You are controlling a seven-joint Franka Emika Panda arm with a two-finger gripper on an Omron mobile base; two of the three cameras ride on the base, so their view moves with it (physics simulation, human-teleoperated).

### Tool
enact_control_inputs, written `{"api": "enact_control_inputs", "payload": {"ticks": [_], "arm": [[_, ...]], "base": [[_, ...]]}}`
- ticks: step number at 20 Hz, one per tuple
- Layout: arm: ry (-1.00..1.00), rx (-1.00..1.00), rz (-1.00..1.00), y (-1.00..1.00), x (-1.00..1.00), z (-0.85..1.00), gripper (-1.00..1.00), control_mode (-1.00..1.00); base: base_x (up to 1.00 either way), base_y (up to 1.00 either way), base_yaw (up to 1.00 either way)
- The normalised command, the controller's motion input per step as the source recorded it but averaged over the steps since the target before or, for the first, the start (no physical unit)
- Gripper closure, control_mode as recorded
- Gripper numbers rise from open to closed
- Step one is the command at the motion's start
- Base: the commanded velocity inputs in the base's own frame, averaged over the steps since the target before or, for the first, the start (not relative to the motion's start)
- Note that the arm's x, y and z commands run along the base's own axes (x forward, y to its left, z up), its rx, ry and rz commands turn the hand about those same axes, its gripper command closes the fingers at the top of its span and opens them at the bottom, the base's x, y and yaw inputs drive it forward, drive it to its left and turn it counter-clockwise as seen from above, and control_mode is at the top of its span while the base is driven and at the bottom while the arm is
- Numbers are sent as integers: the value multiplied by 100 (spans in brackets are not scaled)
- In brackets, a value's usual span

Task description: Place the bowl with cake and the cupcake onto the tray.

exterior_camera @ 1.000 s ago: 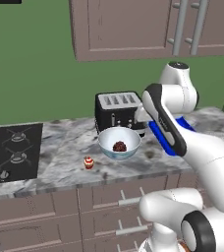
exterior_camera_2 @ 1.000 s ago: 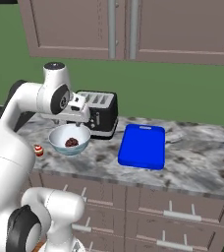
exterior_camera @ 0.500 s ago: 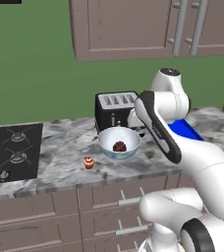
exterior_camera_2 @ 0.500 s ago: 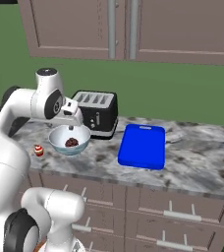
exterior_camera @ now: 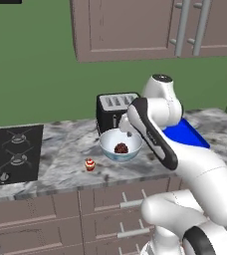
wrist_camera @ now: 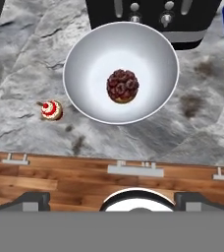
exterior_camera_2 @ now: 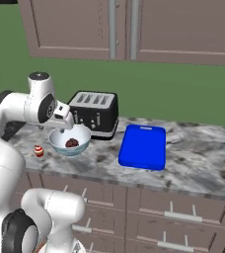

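Our gripper [exterior_camera_2: 61, 129] hangs over the bowl [exterior_camera_2: 70, 140], jaws wide apart, holding nothing. From the hand we see the cake [wrist_camera: 122, 85] inside the bowl. The cupcake [wrist_camera: 51, 110] sits near the bowl. The right view shows the whole tray [exterior_camera_2: 143, 146], well apart from the bowl.

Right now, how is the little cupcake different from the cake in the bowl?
The cupcake has a red wrapper and pale frosting; the cake is a dark reddish-brown lump. The cupcake looks smaller than the cake. The cupcake sits on the bare counter; the cake sits inside the bowl. Neither is on the tray yet.
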Motion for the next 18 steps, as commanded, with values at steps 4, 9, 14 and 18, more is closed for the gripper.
{"api": "enact_control_inputs", "payload": {"ticks": [4,9,14,18], "arm": [[0,0,0,54,-1,-19,-100,-100],[0,0,0,53,0,-24,-100,-100],[0,1,0,43,0,-37,-100,-100],[0,1,0,35,0,-37,-100,-100]], "base": [[0,0,0],[0,0,0],[0,0,0],[0,0,0]]}}
